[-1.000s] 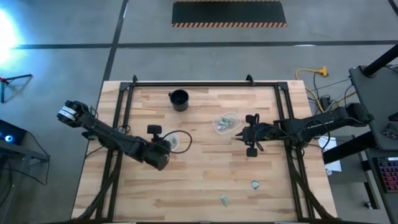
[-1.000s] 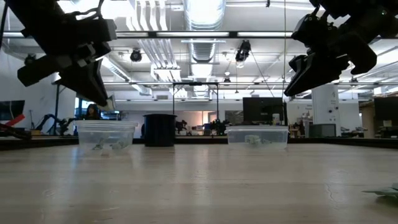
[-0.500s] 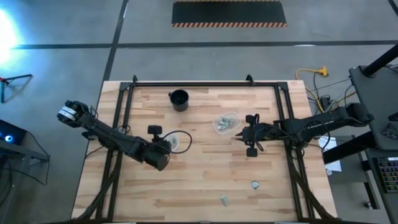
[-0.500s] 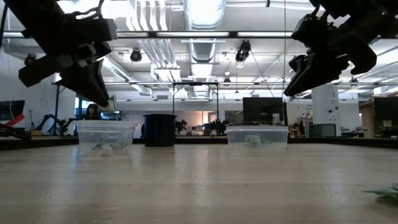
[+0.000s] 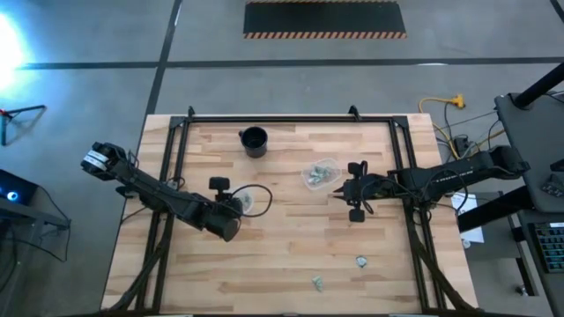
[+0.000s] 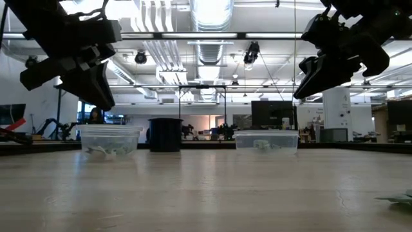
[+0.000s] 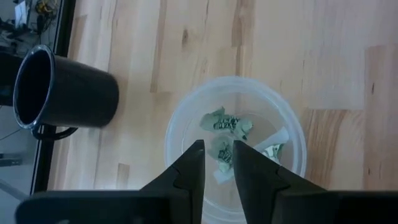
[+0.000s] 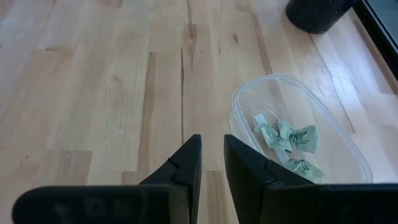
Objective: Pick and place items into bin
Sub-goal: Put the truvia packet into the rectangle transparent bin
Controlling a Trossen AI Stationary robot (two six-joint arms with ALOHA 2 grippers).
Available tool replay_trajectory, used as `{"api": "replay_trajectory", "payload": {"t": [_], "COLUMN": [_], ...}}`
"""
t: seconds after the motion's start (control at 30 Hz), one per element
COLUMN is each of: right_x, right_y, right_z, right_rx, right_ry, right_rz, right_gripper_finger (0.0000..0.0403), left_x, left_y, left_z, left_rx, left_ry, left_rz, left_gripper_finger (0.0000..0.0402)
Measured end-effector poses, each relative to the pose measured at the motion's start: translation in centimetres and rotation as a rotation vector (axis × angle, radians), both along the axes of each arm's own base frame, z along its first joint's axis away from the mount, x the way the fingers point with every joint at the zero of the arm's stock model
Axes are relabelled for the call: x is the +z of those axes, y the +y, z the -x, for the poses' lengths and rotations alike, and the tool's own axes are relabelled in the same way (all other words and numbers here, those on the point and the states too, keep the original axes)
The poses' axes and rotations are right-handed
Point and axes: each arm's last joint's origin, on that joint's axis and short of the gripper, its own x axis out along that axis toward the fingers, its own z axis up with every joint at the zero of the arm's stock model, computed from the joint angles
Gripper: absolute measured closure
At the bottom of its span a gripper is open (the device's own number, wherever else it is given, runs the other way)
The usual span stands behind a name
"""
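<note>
The left gripper (image 7: 216,167) hung over the round clear cup (image 7: 292,134), fingers (image 7: 189,168) parted by a narrow gap with nothing between them. Below it, crumpled green pieces (image 7: 225,123) lay on the cup's floor. In the high view this cup (image 5: 262,199) sat at about 9 o'clock of the table's centre, the black cup (image 5: 254,141) off toward 11.

The right gripper (image 8: 212,157) hovered above bare wood, fingers slightly apart and empty, just beside the oval clear tub (image 8: 357,160) at its 1 o'clock. More green pieces (image 8: 287,138) lay inside that tub, which sat near 2 o'clock of centre in the high view (image 5: 321,172).

Two loose pieces were still out on the table (image 5: 291,264): one (image 5: 361,261) at about 4 o'clock, another (image 5: 317,282) at 5, near the front edge.

The pieces looked like crumpled paper or foil: very light, soft, easily squashed, unlikely to break. A pinch across the bulkiest fold would likely hold best, since flat edges could slip out.
</note>
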Motion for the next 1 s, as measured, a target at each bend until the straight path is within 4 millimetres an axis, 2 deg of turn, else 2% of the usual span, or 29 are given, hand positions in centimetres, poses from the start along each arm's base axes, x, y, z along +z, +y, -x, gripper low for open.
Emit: {"api": "replay_trajectory", "payload": {"t": [0.2,0.37,0.7,0.83,1.0], "right_x": [0.7,1.5,3.5,3.9,3.9], "right_y": [0.2,1.3,5.4,7.0,9.5], "right_z": [-0.3,-0.3,1.2,2.6,3.9], "right_rx": [0.008,0.058,0.091,0.042,0.030], "right_ry": [-0.023,0.003,0.125,0.195,0.177], "right_rz": [-0.010,-0.019,-0.135,-0.196,-0.248], "right_gripper_finger": [0.0344,0.0344,0.0344,0.0344,0.0344], "left_x": [1.6,2.6,3.3,3.3,3.3], "left_y": [-0.4,-0.9,-1.3,-1.3,-1.2], "left_z": [-0.9,-1.7,-2.8,-2.9,-3.0], "left_rx": [-0.006,-0.049,-0.130,-0.136,-0.135], "left_ry": [-0.059,-0.121,-0.222,-0.242,-0.246], "left_rz": [0.024,0.034,-0.034,-0.081,-0.109], "left_gripper_finger": [0.0336,0.0336,0.0336,0.0336,0.0336]}}
